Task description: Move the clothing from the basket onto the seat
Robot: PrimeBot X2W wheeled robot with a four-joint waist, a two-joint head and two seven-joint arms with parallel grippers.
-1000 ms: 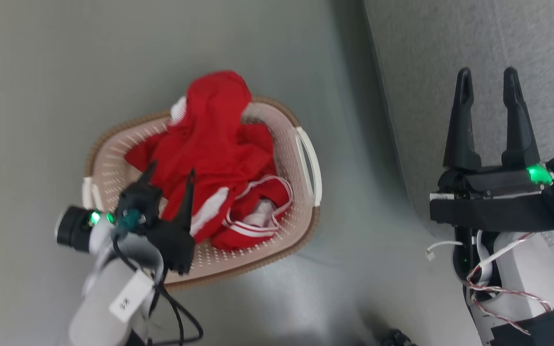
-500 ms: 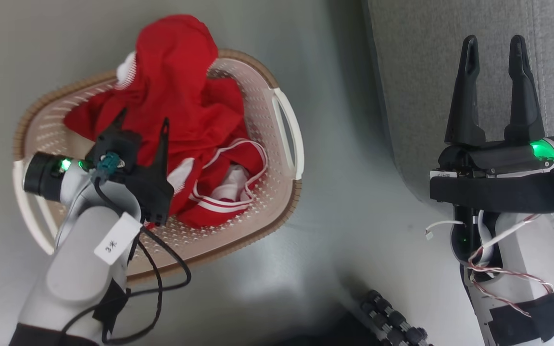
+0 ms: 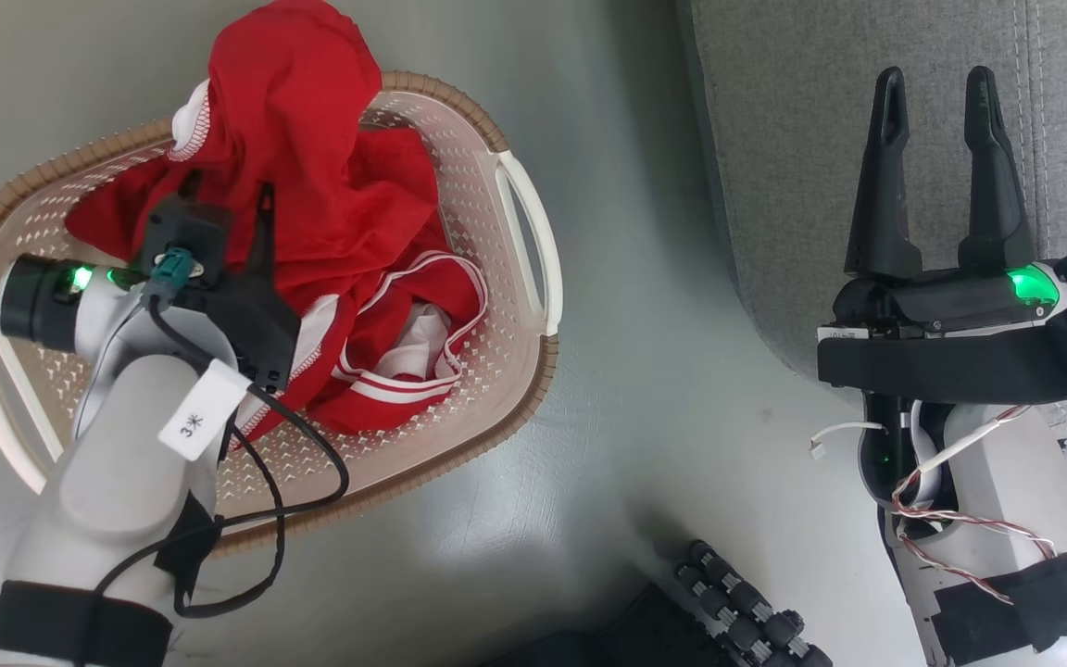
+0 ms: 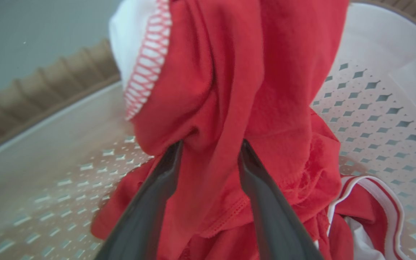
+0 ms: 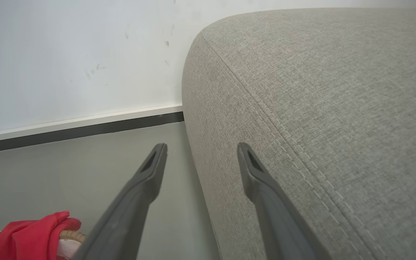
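The clothing (image 3: 311, 176) is a red heap with white trim, lying in the cream perforated basket (image 3: 487, 306) on the floor, with one fold hanging over the far brown rim. My left gripper (image 3: 223, 199) reaches into the heap. In the left wrist view the left gripper (image 4: 211, 144) stands with its jaws apart and a fold of the clothing (image 4: 229, 90) between the fingers, inside the basket (image 4: 374, 108). My right gripper (image 3: 934, 83) hovers open and empty over the edge of the grey seat (image 3: 821, 139). The right gripper (image 5: 201, 148) straddles the corner of the seat (image 5: 320, 90).
Grey floor lies between the basket and the seat. A white loop handle (image 3: 529, 241) faces the seat. A black ribbed object (image 3: 746, 602) sits at the bottom of the head view. A white wall with a dark baseboard (image 5: 85, 130) runs behind the seat.
The head camera has shifted, so the basket sits further left and larger. My left gripper has pushed forward into the red heap, and its jaws have narrowed a little. The right gripper has moved lower.
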